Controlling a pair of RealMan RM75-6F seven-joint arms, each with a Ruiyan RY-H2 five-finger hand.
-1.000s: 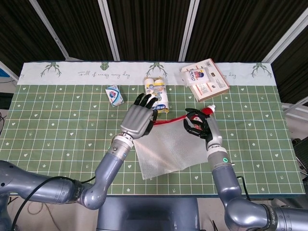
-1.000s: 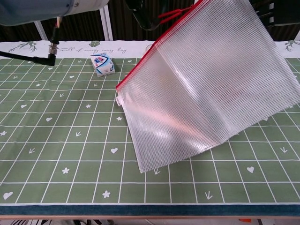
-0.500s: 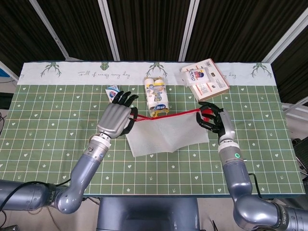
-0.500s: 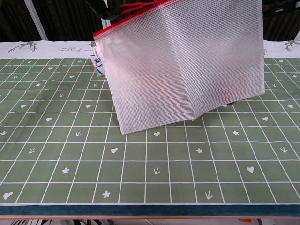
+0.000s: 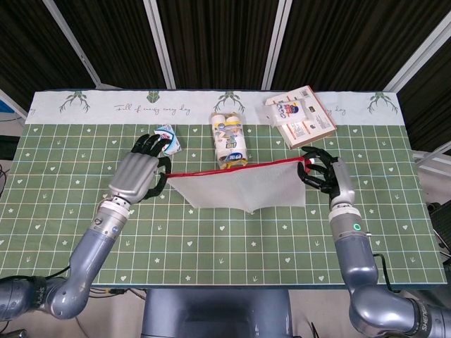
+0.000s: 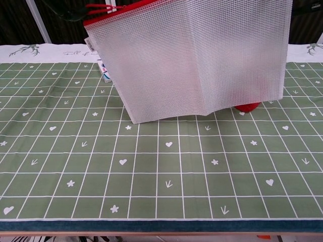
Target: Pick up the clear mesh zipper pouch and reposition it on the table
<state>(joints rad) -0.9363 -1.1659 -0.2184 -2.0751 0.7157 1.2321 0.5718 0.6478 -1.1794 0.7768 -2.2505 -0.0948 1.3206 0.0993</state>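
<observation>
Pouch (image 5: 243, 190) hangs limp, light, floppy (mesh sags below red zipper edge); left hand (image 5: 139, 176) at 9 o'clock, right hand (image 5: 325, 174) at 3 o'clock, both pinching that edge above the surface (image 5: 70, 211).

The table (image 5: 84, 211) was covered by a green grid-patterned cloth with small white hearts and a white band along its far edge. On it lay a small blue-and-white packet (image 5: 169, 135), a yellow-and-white wrapped pack of rolls (image 5: 228, 137) near centre, and a flat pink-edged printed box (image 5: 304, 117) toward the far right.
</observation>
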